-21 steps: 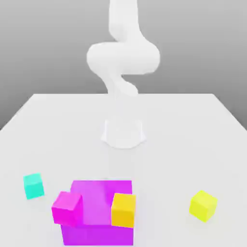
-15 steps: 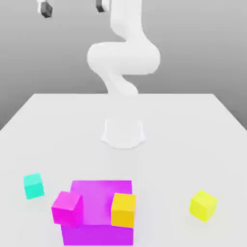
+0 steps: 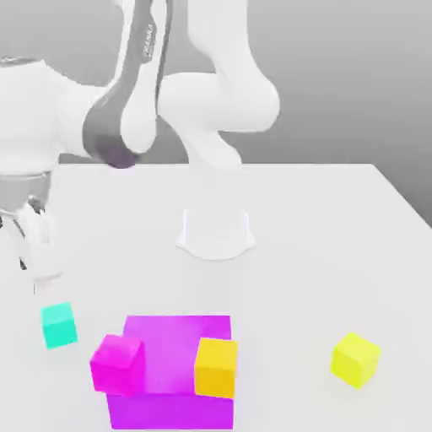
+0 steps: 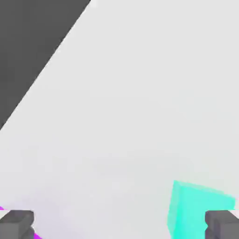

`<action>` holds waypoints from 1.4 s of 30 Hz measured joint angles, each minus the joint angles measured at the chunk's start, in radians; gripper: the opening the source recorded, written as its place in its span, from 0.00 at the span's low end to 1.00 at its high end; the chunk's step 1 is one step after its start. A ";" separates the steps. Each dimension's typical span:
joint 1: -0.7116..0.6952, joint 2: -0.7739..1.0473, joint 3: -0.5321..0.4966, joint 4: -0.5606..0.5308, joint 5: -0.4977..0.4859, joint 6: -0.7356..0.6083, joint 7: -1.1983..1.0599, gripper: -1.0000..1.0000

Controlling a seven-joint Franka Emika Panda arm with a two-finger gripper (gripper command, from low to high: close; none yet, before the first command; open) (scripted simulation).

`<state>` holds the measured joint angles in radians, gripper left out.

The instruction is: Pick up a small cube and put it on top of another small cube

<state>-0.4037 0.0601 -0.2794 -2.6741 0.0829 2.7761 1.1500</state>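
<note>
plainly, i had the jaws wide with nothing between them, which suited a reach that had yet to close on anything. the gripper (image 4: 119, 225) hung above the table (image 3: 295, 253) at the exterior view's left, close to the cyan cube (image 3: 59, 326), and i took that one for the cube to lift. in the hand view the cyan cube sat off to one side of the gap, partly behind one pad (image 4: 222, 225), so i judged that a straight drop would have put that pad on its top. it wanted a sideways shift first, and perhaps a small turn, since the cube's faces looked askew to the jaws.

the cyan cube stood alone on the table, with room around it for both pads. nearby was the purple block (image 3: 171, 412), with the magenta cube (image 3: 116, 364) overlapping its edge at the exterior view's left and the golden-yellow cube (image 3: 215, 369) near its other edge; i could not tell which cube was meant as the base. the block was the likeliest thing to knock on a low carry. the other yellow cube (image 3: 354, 360) lay well apart, at the exterior view's right, out of the way.
</note>
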 joint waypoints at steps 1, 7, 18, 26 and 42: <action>-0.010 0.037 -0.001 -0.009 0.016 0.022 0.001 0.50; -0.125 0.256 0.136 0.019 0.161 0.187 -0.096 0.50; -0.098 0.183 0.095 0.004 0.098 0.132 -0.048 0.00; 0.035 0.007 0.149 0.056 0.034 -0.109 -0.077 0.00; 0.344 0.005 0.342 0.185 -0.086 -0.222 -0.072 1.00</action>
